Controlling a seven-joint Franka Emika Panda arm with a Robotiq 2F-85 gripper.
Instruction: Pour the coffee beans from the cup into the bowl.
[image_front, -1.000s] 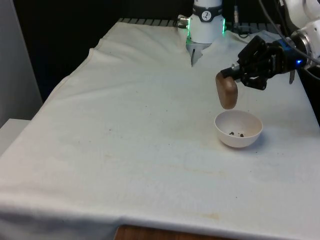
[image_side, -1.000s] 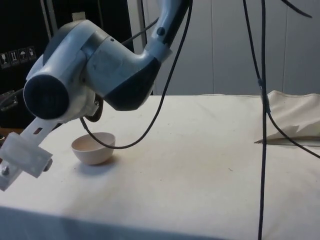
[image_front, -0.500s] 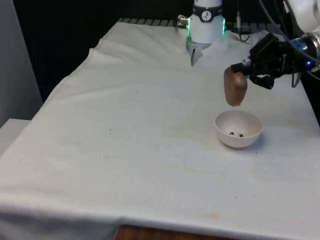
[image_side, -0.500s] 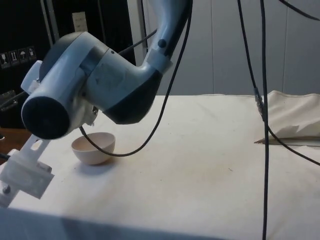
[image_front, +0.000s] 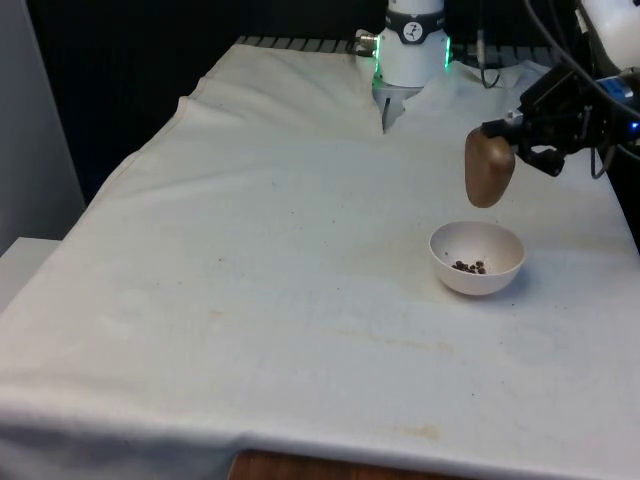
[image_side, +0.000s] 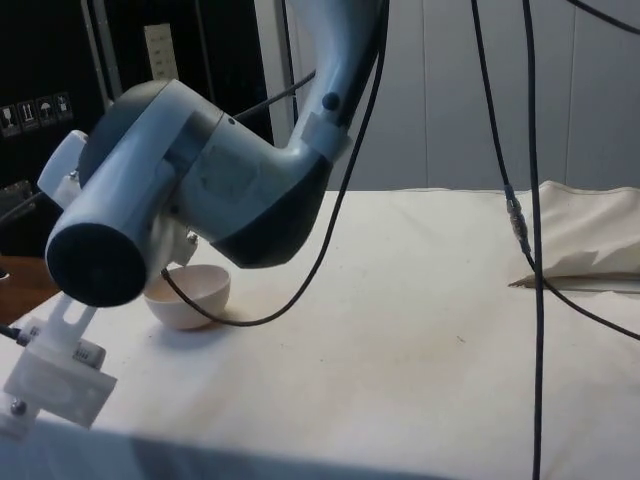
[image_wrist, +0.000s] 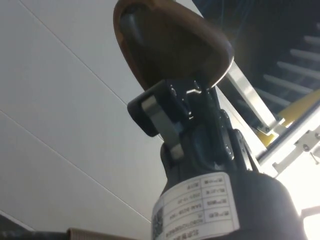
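- Gripper (image_front: 512, 140): fingers clamped on the rim end of the brown cup (image_front: 489, 170), seen close up in the wrist view (image_wrist: 170, 42). Wrist is rolled so the cup hangs mouth-down, its opening pointing towards the table.
- Cup sits in the air above the white bowl (image_front: 477, 257), apart from it, slightly towards the far rim and the front view's right of the bowl's centre.
- Bowl: a small cluster of coffee beans (image_front: 468, 266) lies on its bottom. In the side view the bowl (image_side: 195, 293) shows partly behind the arm's wrist housing.
- Cloth around the bowl: no spilled beans that I can make out.
- Judgement: the pour looks done or nearly so; whether any beans cling inside the cup cannot be told.
- Risk: with the cup high and off-centre, a late bean could strike the rim and bounce onto the cloth.
- Risk: a quick roll back upright might fling a straggler clear of the bowl.
- Risk: lowering the cup from here could clip the bowl's edge and tip or shove it.
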